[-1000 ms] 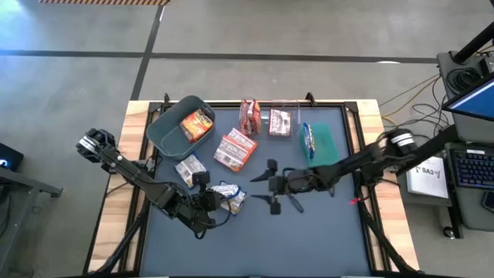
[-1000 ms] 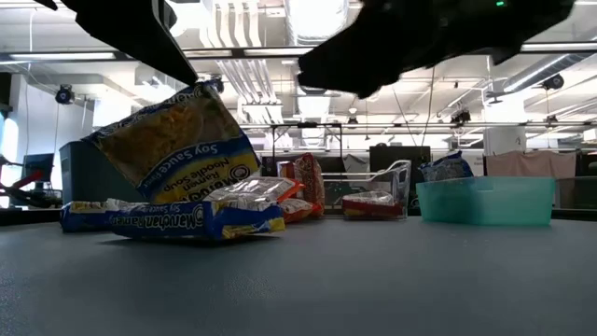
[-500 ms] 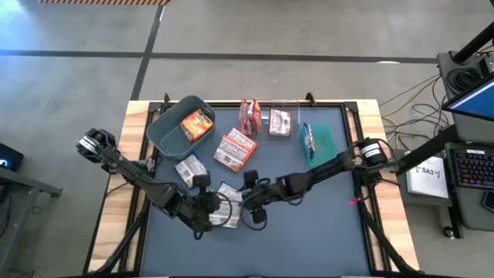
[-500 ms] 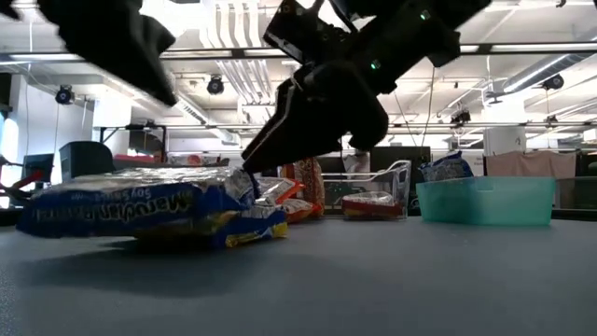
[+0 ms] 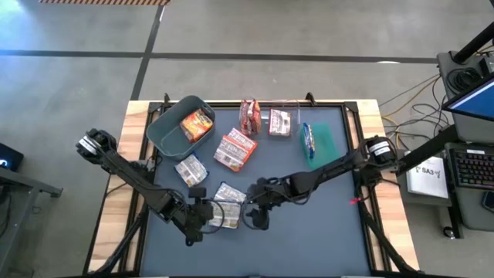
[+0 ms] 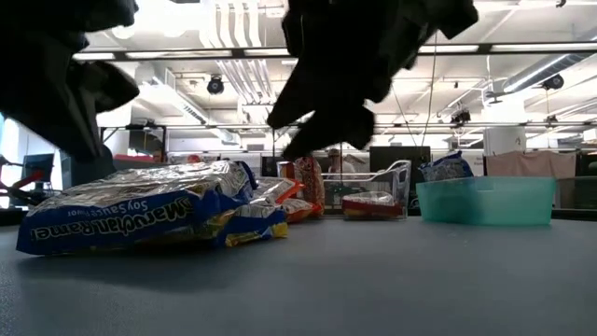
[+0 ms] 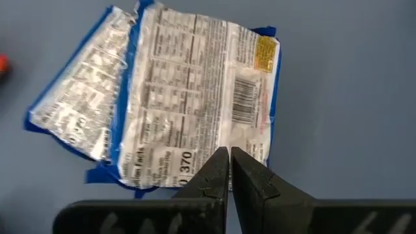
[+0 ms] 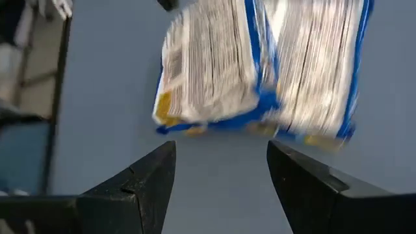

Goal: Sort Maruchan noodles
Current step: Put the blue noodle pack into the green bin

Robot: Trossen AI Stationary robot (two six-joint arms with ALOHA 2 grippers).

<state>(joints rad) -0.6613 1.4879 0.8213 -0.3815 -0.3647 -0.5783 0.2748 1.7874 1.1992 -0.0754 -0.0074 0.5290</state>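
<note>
Two blue-and-white packets (image 5: 221, 213) lie overlapped on the worktop (image 5: 324, 232), between our pincers: left pincer (image 7: 229, 170) pressed together, empty; right pincer (image 8: 221, 162) spread just beside them. We judge them light, crinkly, slippery, brittle inside; grip a short edge. Farther off, the green bin (image 5: 323, 143).
</note>
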